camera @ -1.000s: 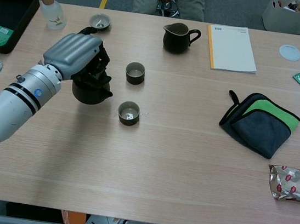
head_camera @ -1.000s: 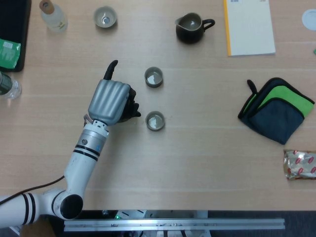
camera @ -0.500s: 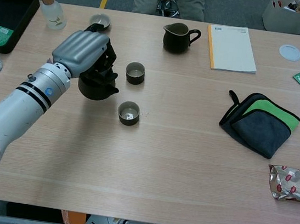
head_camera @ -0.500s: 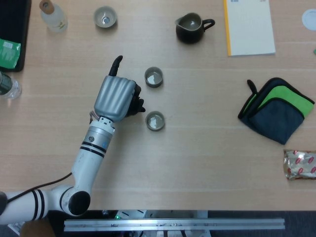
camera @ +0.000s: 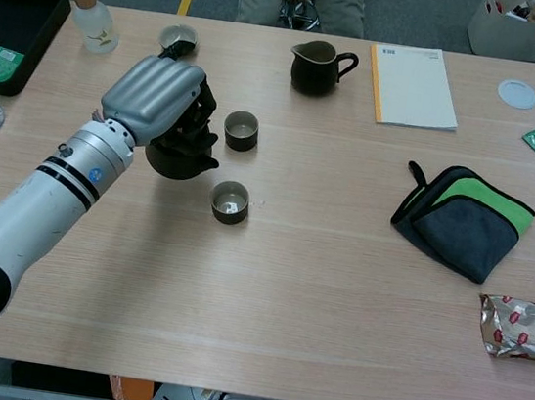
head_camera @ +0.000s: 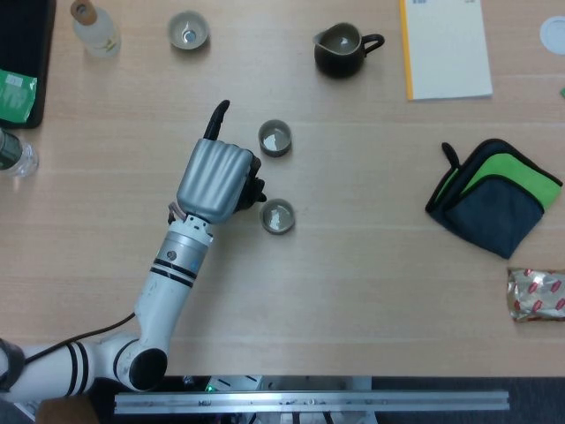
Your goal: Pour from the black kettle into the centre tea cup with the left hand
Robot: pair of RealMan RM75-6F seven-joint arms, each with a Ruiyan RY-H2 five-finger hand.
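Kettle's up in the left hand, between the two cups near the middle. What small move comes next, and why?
Probably ease the left hand a little toward the centre tea cup, then start tipping. The black kettle is held off the table and looks roughly level, with its spout between that cup and the nearer cup, over neither. Tipping now would likely spill on the table.

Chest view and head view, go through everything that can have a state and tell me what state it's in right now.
left hand: grips the black kettle
black kettle: held, spout toward the cups
centre tea cup: upright
near cup: upright
far cup: upright
pitcher: upright
bottle: upright, corked
cloth: folded
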